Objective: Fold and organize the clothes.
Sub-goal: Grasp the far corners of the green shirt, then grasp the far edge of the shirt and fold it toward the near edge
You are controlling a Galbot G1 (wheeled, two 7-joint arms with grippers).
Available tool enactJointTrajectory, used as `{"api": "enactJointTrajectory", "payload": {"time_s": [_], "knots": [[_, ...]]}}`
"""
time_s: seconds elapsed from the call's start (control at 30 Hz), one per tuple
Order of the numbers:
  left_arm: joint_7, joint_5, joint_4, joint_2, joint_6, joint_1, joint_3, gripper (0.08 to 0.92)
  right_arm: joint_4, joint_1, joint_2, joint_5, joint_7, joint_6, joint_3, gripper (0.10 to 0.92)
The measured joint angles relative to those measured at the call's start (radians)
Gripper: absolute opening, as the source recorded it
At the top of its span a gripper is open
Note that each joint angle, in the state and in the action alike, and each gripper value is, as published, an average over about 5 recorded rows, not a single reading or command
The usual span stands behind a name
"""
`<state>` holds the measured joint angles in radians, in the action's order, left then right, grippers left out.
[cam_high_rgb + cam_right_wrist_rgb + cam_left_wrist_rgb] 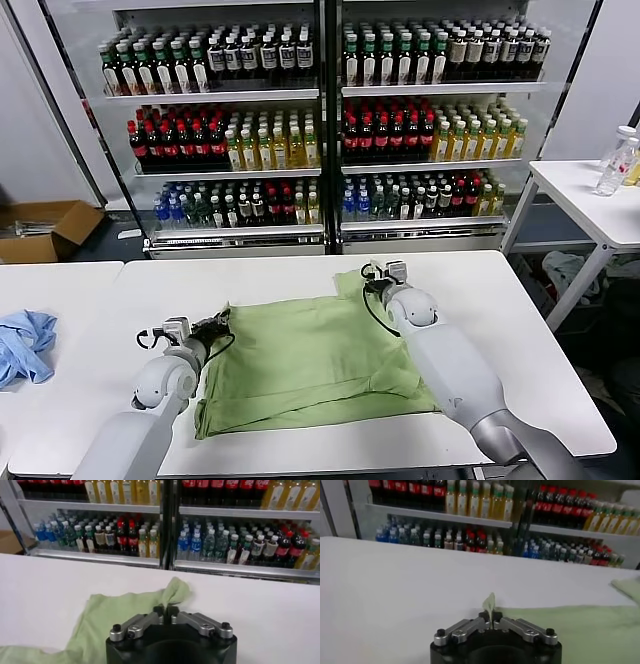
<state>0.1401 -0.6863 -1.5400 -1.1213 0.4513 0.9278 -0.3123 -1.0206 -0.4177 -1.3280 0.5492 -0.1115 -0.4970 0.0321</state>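
Across the centre of the head view, the green shirt (pixel 310 365) lies spread on the white table (pixel 520 340). At its left edge the left gripper (pixel 219 324) is clamped on a corner; at upper centre the right gripper (pixel 372 281) pinches the far edge (seemingly a sleeve). A fold is starting, I judge; next, both arms must lift and carry the cloth over evenly. At far left sits a blue cloth (pixel 25 345).
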Motion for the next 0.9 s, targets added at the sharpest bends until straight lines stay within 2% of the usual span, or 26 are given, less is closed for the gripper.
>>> {"api": "enactJointTrajectory", "payload": {"time_s": [0.43,0.9], "knots": [[0.007,-0.071,-0.24,0.016,0.003,0.145,-0.097,0.088,-0.365,-0.172,0.141,0.074,-0.009,0.039,-0.073,0.108],[0.037,-0.101,-0.467,0.011,0.058,0.393,-0.181,0.088,-0.799,-0.62,0.282,0.074,-0.016,0.025,-0.289,0.108]]}}
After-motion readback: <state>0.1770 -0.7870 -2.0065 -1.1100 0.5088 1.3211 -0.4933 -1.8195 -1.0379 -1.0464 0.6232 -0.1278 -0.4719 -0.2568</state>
